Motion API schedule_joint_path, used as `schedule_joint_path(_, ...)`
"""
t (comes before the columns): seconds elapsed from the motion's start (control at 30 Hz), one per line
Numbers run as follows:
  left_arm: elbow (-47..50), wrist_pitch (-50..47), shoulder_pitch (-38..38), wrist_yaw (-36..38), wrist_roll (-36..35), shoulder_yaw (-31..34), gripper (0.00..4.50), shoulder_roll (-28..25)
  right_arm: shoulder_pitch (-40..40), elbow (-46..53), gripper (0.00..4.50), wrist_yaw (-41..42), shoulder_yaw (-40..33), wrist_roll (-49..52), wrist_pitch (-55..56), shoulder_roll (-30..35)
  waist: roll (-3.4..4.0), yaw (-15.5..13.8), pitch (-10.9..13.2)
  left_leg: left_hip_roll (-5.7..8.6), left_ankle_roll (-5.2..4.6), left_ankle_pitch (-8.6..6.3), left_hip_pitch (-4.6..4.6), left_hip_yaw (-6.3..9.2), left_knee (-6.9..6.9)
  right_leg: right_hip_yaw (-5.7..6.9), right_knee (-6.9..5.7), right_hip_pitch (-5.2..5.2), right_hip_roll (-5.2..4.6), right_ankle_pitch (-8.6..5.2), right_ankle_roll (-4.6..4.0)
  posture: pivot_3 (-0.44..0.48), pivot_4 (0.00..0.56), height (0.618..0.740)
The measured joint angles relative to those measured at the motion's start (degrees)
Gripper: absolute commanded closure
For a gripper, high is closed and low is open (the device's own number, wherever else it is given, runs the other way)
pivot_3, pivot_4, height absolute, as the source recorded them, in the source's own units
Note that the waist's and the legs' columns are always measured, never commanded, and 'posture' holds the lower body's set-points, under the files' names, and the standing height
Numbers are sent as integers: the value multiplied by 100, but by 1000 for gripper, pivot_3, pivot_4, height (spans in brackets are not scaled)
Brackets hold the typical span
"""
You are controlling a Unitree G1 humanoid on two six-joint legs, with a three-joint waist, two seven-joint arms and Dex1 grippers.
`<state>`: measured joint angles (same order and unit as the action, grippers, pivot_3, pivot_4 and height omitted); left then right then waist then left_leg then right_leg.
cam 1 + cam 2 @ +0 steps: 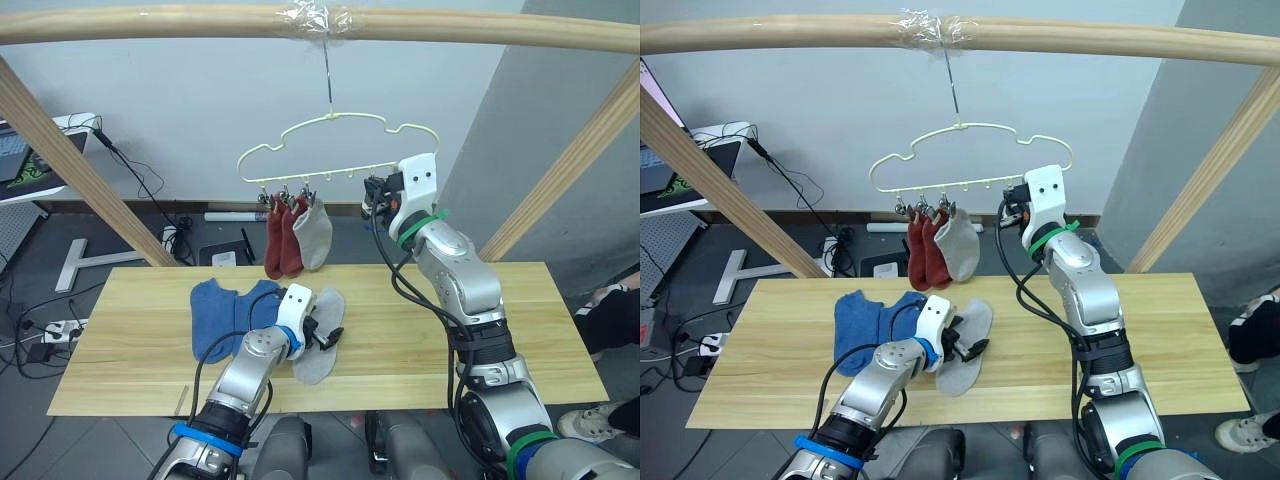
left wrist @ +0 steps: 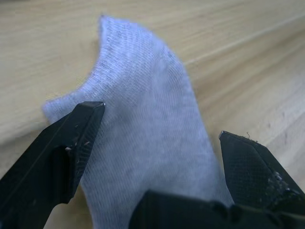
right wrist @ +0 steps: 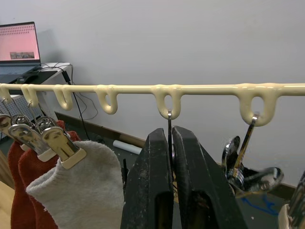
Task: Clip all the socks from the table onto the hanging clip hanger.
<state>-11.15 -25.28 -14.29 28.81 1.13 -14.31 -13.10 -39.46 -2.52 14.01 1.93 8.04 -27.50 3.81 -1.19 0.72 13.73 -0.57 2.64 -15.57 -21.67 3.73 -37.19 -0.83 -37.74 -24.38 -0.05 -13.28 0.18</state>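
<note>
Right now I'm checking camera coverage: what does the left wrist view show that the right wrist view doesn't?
Left wrist view: the open left gripper straddling a grey sock lying on the table. Right wrist view: the right gripper shut on a clip wire under the clip hanger, three hung socks, a laptop. Shared: each shows its own black fingers and a grey sock.

The worktop [image 1: 420, 330] is seen in light yellowish wood with fine grain lines. Two blue socks [image 1: 225, 310] and one light grey sock [image 1: 322, 350] are laid on it. On the pale yellow-green clip hanger [image 1: 330, 150], two rust red socks [image 1: 281, 240] and a light grey sock [image 1: 314, 235] are hung from silvery clips. The end effector fingers [image 2: 62, 152] are black
</note>
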Motion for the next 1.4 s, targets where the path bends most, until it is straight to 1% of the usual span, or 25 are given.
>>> schedule_joint_path(0.07, 9, -56, -1, 0, -17, 13, 45, 5, 0, 0, 4500, 0, -1, 0, -5, 4, 0, 8, 0, 0, 0, 0, 1, 0, -1, 0, -1, 1, 0, 0, 0, -7, 226, 740)
schedule_joint_path(0.17, -16, -61, 0, 31, -54, 76, 613, 2, -2, 0, 4500, 0, -1, 0, -13, 11, 0, 26, 0, 0, 0, 0, 3, 0, 0, 0, -1, 2, 0, -1, 2, -12, 231, 740)
schedule_joint_path(0.2, -38, -45, 1, 55, -61, 104, 936, -14, -5, 0, 4500, -1, -1, 0, -18, 11, 0, 34, -1, 0, 0, 0, 5, -1, 0, 0, -1, 2, 0, -13, 22, -12, 231, 740)
schedule_joint_path(0.5, -73, 198, 123, 209, -52, 72, 3633, -217, -30, -1, 4500, -18, -1, -1, -45, 16, 0, 63, -1, 0, 0, 0, 9, -1, 0, -3, -2, 6, -2, -14, 23, -8, 234, 740)
schedule_joint_path(0.6, -98, 283, 143, 208, -13, 66, 4425, -233, -32, -4, 4500, -19, -2, -1, -45, 22, 0, 64, -1, 0, 0, 0, 12, -1, 0, -3, -2, 9, -2, -14, 24, -8, 234, 740)
schedule_joint_path(0.63, -109, 330, 157, 208, -11, 59, 4492, -228, -36, -11, 4500, -19, -2, -1, -45, 22, 0, 64, -1, 0, 0, 0, 13, -2, 0, -4, -2, 9, -2, -14, 24, -8, 236, 740)
schedule_joint_path(0.77, -215, 523, 155, 193, 15, 57, 4492, -198, -40, -16, 4500, -18, -2, -1, -45, 25, 0, 64, -1, 1, 0, 0, 12, -2, 0, -4, -1, 10, -2, -15, 25, -8, 236, 740)
schedule_joint_path(0.87, -308, 868, 153, 177, 107, -4, 4492, -188, -41, -16, 4500, -15, -2, 0, -46, 30, 1, 63, -1, 1, 0, 0, 11, -1, 0, -4, 0, 9, -3, -14, 24, -8, 236, 740)
schedule_joint_path(0.97, -293, 1128, 204, 227, 20, 15, 4492, -61, -55, -13, 4500, 1, -15, 29, -90, 30, 1, 65, 0, 0, 0, 0, 4, 0, 0, -2, 3, 6, -3, -13, 23, -8, 236, 740)
schedule_joint_path(1.07, 356, 1135, 370, 613, -707, 337, 4492, 76, -188, 64, 4500, 52, -282, 466, -612, -5, 1, 71, 0, -1, 0, 0, -9, 8, 0, 2, 4, -1, -5, 0, -1, -8, 236, 740)
schedule_joint_path(1.17, 863, 1148, 365, 841, -1117, 550, 4492, 68, -258, 179, 4500, 114, -484, 824, -1099, 29, 1, 79, 0, -1, 0, 0, -8, 6, 0, 1, 4, 0, -4, 0, 0, -15, 234, 740)
schedule_joint_path(1.27, 1362, 968, 350, 1033, -1634, 791, 4492, 49, -537, 233, 4500, 189, -1017, 1544, -2127, 124, 1, 80, 1, 1, 0, 0, -11, 8, -2, 2, 5, 0, -4, 0, 0, -14, 231, 740)
schedule_joint_path(1.4, 1651, 678, 89, 1059, -1993, 960, 4492, 49, -788, 256, 4500, 64, -1636, 2312, -3236, 160, 1, 80, 1, 2, -2, 0, -11, 7, -1, 3, 7, 1, -1, 0, 0, -11, 228, 740)
